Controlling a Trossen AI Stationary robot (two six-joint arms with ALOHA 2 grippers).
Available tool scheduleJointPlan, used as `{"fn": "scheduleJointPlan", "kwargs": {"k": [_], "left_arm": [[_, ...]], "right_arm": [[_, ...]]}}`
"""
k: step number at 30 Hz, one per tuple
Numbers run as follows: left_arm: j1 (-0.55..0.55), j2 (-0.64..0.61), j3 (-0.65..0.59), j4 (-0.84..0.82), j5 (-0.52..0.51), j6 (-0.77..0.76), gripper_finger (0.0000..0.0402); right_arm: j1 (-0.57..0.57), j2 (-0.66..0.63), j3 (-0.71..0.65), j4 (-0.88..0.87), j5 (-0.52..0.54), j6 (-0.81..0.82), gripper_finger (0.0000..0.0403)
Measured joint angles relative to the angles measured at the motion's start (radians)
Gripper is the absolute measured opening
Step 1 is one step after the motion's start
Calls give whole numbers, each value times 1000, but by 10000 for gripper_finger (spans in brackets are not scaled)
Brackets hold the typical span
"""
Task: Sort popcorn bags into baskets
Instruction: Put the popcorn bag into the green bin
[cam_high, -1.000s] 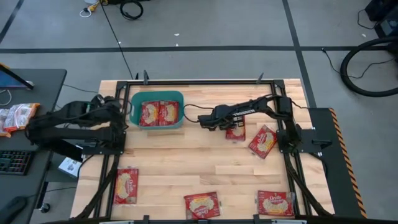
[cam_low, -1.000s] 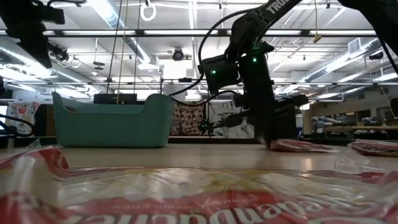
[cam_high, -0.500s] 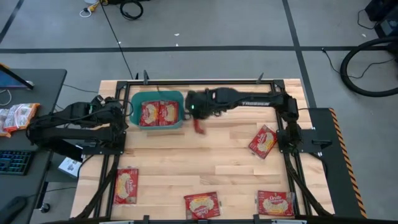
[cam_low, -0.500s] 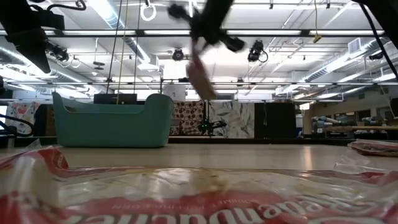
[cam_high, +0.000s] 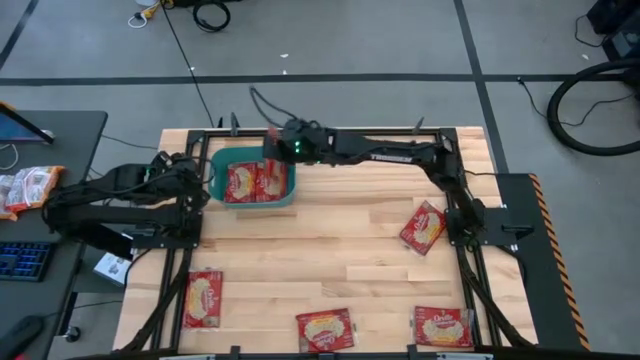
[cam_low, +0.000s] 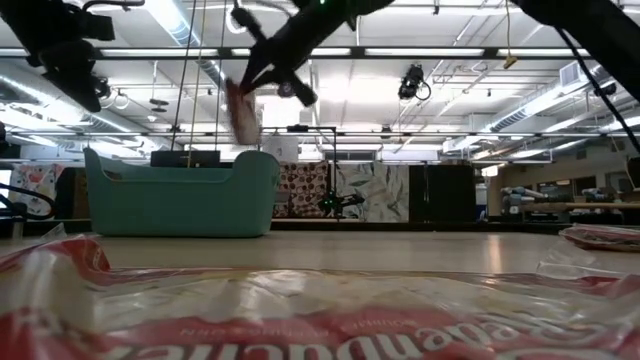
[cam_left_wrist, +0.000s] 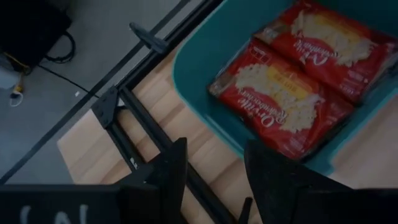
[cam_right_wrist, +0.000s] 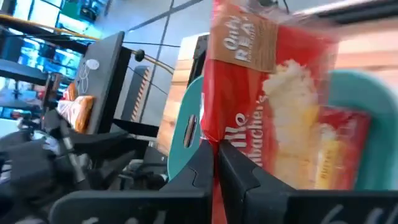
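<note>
Right gripper (cam_right_wrist: 214, 163) hanging above the teal plastic tub (cam_high: 217, 165).
Its fingers are pinching a flat red popcorn packet (cam_right_wrist: 273, 106); the left gripper (cam_left_wrist: 214, 177) is waiting beside the tub, fingers parted and empty.

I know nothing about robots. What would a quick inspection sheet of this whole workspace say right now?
Surface: wooden table in a black frame.
Job's things: teal tub holding two popcorn bags; four loose bags lie on the table; one bag hangs above the tub.
Clutter: white-and-orange packets on the side desk.
Grippers: right pincer shut on the hanging bag; left pincer open beside the tub.
Cables: loops on the floor.
Surroundings: grey floor, ceiling lights.
</note>
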Motion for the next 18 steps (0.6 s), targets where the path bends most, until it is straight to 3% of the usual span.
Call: {"fn": "scheduleJointPlan", "kwargs": {"k": [10,18], "left_arm": [[0,59,0,22,-3,18,164],[-1,67,0,59,24,44,164]], "right_arm": [[-28,120,1,-189,-21,57,12],[-68,209,4,-61,-107,29,9]]}}
